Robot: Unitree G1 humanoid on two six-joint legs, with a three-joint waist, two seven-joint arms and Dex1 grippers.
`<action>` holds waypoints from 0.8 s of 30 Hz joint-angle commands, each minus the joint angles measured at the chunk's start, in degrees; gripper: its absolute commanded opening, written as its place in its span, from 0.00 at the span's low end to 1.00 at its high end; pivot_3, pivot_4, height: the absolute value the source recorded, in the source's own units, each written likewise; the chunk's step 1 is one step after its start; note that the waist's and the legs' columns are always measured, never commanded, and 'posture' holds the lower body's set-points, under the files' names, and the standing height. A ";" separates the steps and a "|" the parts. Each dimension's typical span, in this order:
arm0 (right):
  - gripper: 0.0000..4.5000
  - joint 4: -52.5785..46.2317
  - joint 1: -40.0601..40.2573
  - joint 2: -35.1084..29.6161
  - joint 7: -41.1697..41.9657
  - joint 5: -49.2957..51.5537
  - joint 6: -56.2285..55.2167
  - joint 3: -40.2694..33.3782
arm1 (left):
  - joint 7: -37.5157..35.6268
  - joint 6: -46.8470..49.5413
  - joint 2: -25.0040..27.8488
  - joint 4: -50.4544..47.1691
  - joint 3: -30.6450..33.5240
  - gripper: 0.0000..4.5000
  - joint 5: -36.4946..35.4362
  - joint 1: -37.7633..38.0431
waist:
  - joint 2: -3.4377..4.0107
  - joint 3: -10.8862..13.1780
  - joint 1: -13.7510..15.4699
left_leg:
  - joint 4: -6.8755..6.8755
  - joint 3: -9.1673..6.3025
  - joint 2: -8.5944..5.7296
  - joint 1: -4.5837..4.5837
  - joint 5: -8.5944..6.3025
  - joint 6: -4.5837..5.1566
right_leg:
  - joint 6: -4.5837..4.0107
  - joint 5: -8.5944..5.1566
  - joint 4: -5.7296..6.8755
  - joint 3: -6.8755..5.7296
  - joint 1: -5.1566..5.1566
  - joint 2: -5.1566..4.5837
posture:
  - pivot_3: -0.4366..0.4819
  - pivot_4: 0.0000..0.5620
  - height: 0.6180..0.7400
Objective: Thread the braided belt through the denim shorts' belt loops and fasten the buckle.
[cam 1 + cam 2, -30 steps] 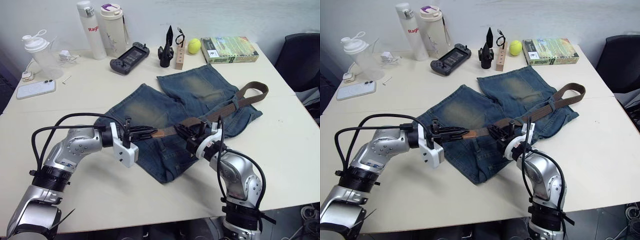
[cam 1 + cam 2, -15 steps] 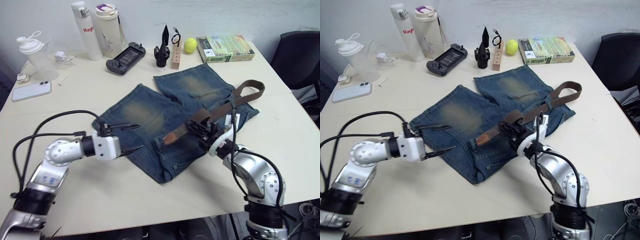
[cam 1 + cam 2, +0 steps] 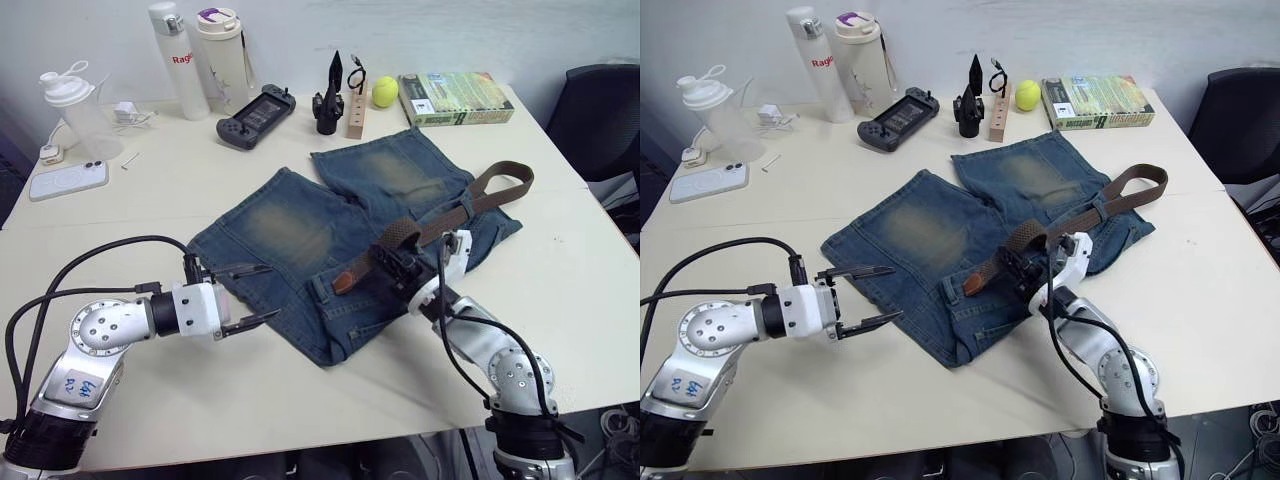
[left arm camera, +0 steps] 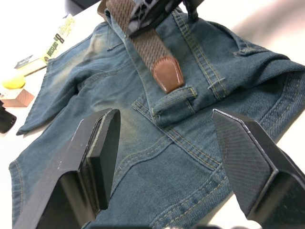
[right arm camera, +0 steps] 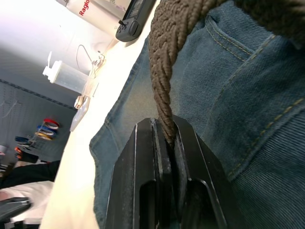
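Lying flat on the counter (image 3: 300, 385), the shorts (image 3: 340, 235) have their waistband toward the robot and their legs pointing away. At the near left edge of the denim, the left gripper (image 3: 243, 296) hovers with its fingers (image 4: 97, 157) spread wide and holding nothing. To the right, the right gripper (image 3: 392, 268) has its fingers (image 5: 162, 191) clenched on the belt (image 3: 455, 205), pinching the woven strap just behind the tan tip (image 4: 167, 74). That tip lies on the denim just beside a belt loop (image 4: 174, 98) near the waistband, not through it. From the grip the strap arches up, then runs away along the waistband and folds back in a loop at the far right edge of the shorts. Further back on the counter stand a phone (image 3: 68, 180), a shaker bottle (image 3: 78, 108), two tall bottles (image 3: 200, 55), a game controller (image 3: 256, 113), a tennis ball (image 3: 386, 91) and a book (image 3: 455, 97).
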 commanded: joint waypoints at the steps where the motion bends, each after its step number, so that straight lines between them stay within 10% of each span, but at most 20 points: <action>1: 0.00 0.03 -1.38 2.18 1.92 -2.11 -0.99 0.30 | 0.01 0.13 -0.52 -2.20 1.30 0.75 -0.10 0.52 | 0.00 0.00 0.00 | 0.00 0.00 0.00 0.00 0.00 0.00 | 0.00 0.00 0.00 -0.01 0.00 0.00 | 0.48 0.27 0.87; 17: 0.00 1.74 -2.40 7.92 5.14 -12.03 2.79 5.75 | 0.94 -1.76 -3.26 1.13 0.86 0.75 3.13 0.66 | 0.01 0.00 -0.10 | -0.02 0.00 0.00 0.02 -0.03 -0.06 | 0.00 0.00 0.01 0.00 -0.02 0.04 | 0.48 0.27 0.87; 24: 0.00 7.03 -4.08 11.39 -0.96 -0.98 12.80 1.01 | 0.18 -0.94 -5.70 4.30 -1.00 0.75 4.52 2.81 | 0.00 -0.01 -0.22 | -0.04 -0.01 0.04 0.05 -0.05 -0.09 | 0.00 0.00 0.04 0.00 -0.02 0.04 | 0.48 0.27 0.87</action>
